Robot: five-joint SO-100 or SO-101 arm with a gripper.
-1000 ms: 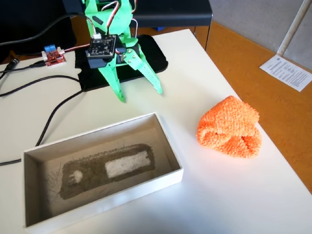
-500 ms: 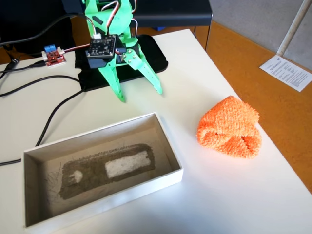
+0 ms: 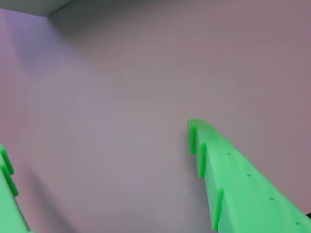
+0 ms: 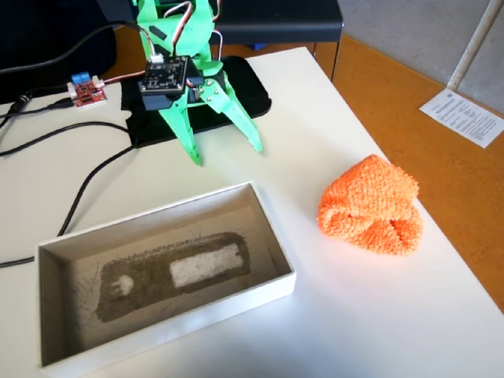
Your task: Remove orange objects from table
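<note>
The end effector (image 4: 228, 153) hangs with fingers spread and empty over bare desk (image 4: 331, 118), well apart from the orange cloth (image 4: 370, 206) near the desk's right edge. A clumsy sideways sweep could likely nudge the cloth overboard ungrasped.

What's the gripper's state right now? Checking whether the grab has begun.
Gripper: open, holding nothing, fingers spread over bare table; the orange cloth lies apart, untouched.
</note>
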